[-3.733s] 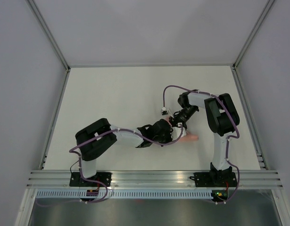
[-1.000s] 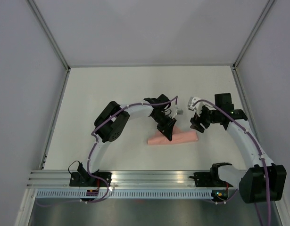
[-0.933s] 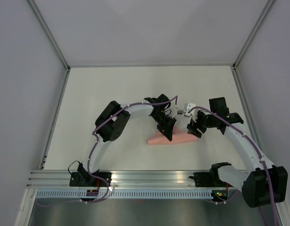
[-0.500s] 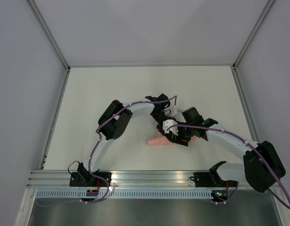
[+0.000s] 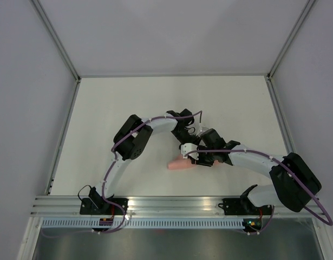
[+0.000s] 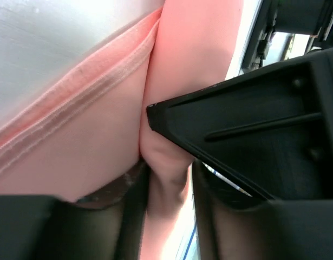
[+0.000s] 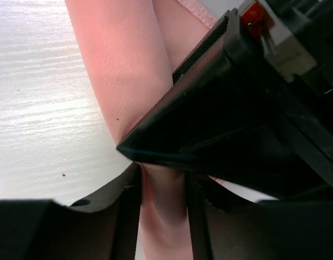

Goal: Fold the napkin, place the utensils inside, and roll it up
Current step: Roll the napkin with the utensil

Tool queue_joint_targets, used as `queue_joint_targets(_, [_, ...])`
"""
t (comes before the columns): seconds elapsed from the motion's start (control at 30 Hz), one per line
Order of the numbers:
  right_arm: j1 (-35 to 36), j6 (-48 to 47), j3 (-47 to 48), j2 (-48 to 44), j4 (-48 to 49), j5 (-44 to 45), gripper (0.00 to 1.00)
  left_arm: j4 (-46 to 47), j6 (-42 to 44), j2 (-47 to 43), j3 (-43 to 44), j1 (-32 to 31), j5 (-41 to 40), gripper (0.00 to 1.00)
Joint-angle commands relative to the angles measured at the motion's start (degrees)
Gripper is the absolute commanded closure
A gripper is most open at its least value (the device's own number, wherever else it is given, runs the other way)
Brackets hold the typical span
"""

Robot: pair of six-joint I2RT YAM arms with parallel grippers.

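Observation:
The salmon-pink napkin (image 5: 178, 163) lies as a slim roll on the white table; only its left end and a bit of its right end show from above. Both grippers meet over its middle. My left gripper (image 5: 190, 150) reaches in from the far side and my right gripper (image 5: 202, 158) from the right. In the left wrist view the napkin (image 6: 101, 130) is squeezed between the left gripper's (image 6: 166, 187) fingers, with the right gripper's black body (image 6: 263, 124) close by. In the right wrist view the roll (image 7: 123, 70) is pinched in the right gripper (image 7: 162, 189). The utensils are hidden.
The white table (image 5: 128, 108) is bounded by grey walls on three sides. An aluminium rail (image 5: 177, 205) with both arm bases runs along the near edge. The right arm's elbow (image 5: 293, 181) hangs low at the right.
My right arm has swung left from the roll's right end to its middle and its jaws have narrowed onto the roll. The left gripper has stayed on the roll.

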Motion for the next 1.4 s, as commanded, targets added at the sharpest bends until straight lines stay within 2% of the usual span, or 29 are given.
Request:
queue_joint_targets(0.0, [0.0,0.1,-0.5,1.1,2.0,1.6,0.62,0.9,0.6,0.1,-2.2,0.3,-6.7,0.53])
queue_joint_targets(0.07, [0.0,0.0,-0.5,1.2,1.2,1.1,0.68,3.1,-1.1,-1.9,-2.9,0.9,-6.5,0.47])
queue_joint_targets(0.13, [-0.1,-0.2,-0.1,1.1,0.2,0.2,0.74,4.6,-2.8,-3.2,-3.2,1.8,-6.4,0.46])
queue_joint_targets(0.23, [-0.5,-0.6,0.9,1.4,-1.8,-1.8,0.78,7.1,-5.9,-5.8,-4.0,3.3,-5.9,0.46])
queue_joint_targets(0.47, [-4.0,-3.6,5.7,5.5,-9.3,-8.8,0.79,14.7,-12.0,-12.8,-7.5,7.2,-5.9,0.45])
queue_joint_targets(0.63, [-7.5,-8.8,11.6,10.4,-18.4,-14.1,0.79,21.5,-17.6,-19.3,-11.7,10.7,-9.9,0.46])
queue_joint_targets(0.87, [-12.9,-19.5,24.5,25.0,-38.2,-21.8,0.80,37.0,-23.1,-35.2,-26.9,15.0,-21.3,0.48])
queue_joint_targets(0.97, [-14.9,-22.6,29.2,31.0,-43.3,-23.0,0.79,43.8,-23.7,-42.3,-34.3,15.2,-28.5,0.48])
queue_joint_targets(1.07, [-16.4,-25.5,33.3,36.3,-48.0,-24.2,0.79,49.8,-24.9,-47.2,-42.0,15.2,-32.0,0.49])
queue_joint_targets(1.2, [-17.0,-27.2,38.3,41.6,-51.9,-25.0,0.79,62.4,-24.8,-56.7,-52.1,14.4,-36.1,0.49])
queue_joint_targets(1.33, [-17.1,-27.3,40.5,44.9,-53.3,-25.2,0.79,66.9,-19.3,-61.7,-60.1,11.0,-40.0,0.46])
queue_joint_targets(1.37, [-17.2,-27.4,41.0,45.5,-54.0,-25.4,0.79,67.2,-17.3,-62.4,-60.7,8.2,-42.7,0.46])
